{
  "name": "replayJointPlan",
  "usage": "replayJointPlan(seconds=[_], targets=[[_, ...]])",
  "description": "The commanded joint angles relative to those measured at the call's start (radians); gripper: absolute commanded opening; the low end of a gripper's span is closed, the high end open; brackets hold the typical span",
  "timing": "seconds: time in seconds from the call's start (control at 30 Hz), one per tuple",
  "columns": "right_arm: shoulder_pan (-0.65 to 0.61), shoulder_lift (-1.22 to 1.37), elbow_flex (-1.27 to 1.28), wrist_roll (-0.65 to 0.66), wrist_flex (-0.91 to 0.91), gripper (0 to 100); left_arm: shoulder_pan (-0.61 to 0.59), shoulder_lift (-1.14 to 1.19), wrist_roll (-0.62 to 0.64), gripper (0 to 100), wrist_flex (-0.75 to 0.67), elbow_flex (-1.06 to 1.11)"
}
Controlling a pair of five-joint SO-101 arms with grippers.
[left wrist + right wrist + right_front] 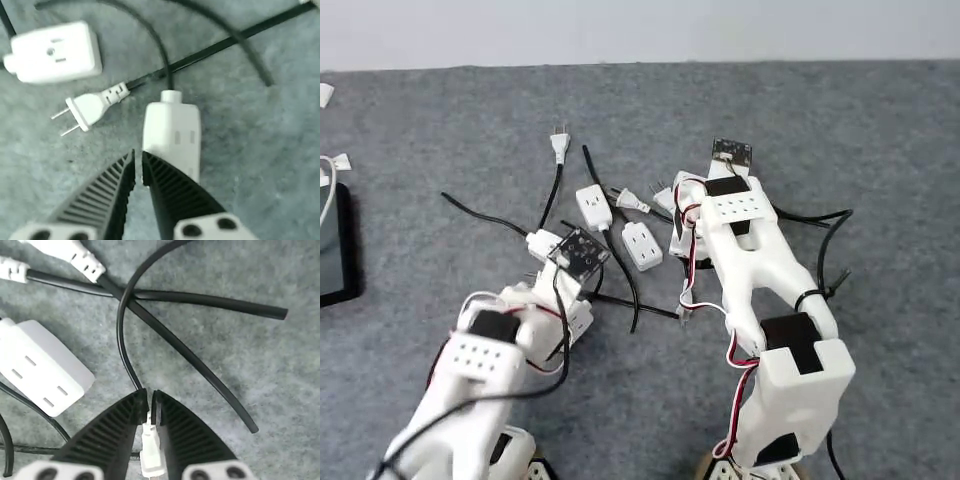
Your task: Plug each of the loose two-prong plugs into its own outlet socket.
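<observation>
- The right gripper [149,396] is sitting shut above a white plug [150,455]. The plug's black cord [121,325] is curling away from the gripper's tips.
- A white outlet socket [42,371] is lying just beside that gripper, with its slots facing up.
- The left gripper [137,156] is sitting with its jaws together and nothing between them, right next to a second socket [172,135].
- A loose plug [86,110] is lying near it, with its prongs pointing away from that socket.
- I am not seeing any plug sitting in a socket yet, so the job is looking like it is only beginning.
- The prongs of the plug under the right gripper are hiding from me. They should be lining up straight with the slots before any pushing.
- The socket is looking light and may be sliding away, so pushing slowly is best.
- A grey fuzzy mat is covering the desk [880,130]. A white wall [640,30] is standing behind it, and a dark screen [335,240] is lying at one edge.
</observation>
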Motion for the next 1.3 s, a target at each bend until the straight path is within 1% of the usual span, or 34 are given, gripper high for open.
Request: replayJointPlan(seconds=[0.0,0.1,0.2,0.33,0.43,0.53,0.67,0.73,0.8,0.93,1.1,1.27], targets=[[0.004,-0.073,-0.009,0.011,-0.016,3.4,-0.035,0.201,-0.025,1,-0.061,-0.119],[0.004,-0.073,-0.009,0.011,-0.016,3.4,-0.077,0.324,-0.046,1,-0.043,-0.216],[0.002,-0.073,-0.009,0.012,-0.016,3.4,-0.121,0.379,-0.048,1,-0.043,-0.280],[0.001,-0.073,-0.009,0.012,-0.019,3.4,-0.172,0.354,-0.044,1,-0.037,-0.329],[0.001,-0.073,-0.009,0.012,-0.019,3.4,-0.169,0.255,-0.011,1,-0.018,-0.306],[0.002,-0.073,-0.009,0.012,-0.019,3.4,-0.101,0.100,-0.014,1,0.052,-0.231],[0.002,-0.073,-0.009,0.012,-0.021,3.4,0.000,-0.130,-0.052,1,0.155,-0.120],[0.002,-0.073,-0.009,0.012,-0.021,3.4,0.041,-0.219,-0.057,1,0.196,-0.077],[0.002,-0.073,-0.009,0.012,-0.021,3.4,0.077,-0.256,-0.055,1,0.207,-0.045],[0.002,-0.073,-0.009,0.012,-0.021,3.4,0.097,-0.195,-0.058,1,0.186,-0.044],[0.002,-0.073,-0.009,0.012,-0.021,3.4,0.097,-0.009,-0.058,1,0.106,-0.090],[0.002,-0.073,-0.009,0.012,-0.021,3.4,0.097,0.112,-0.060,1,0.098,-0.173]])
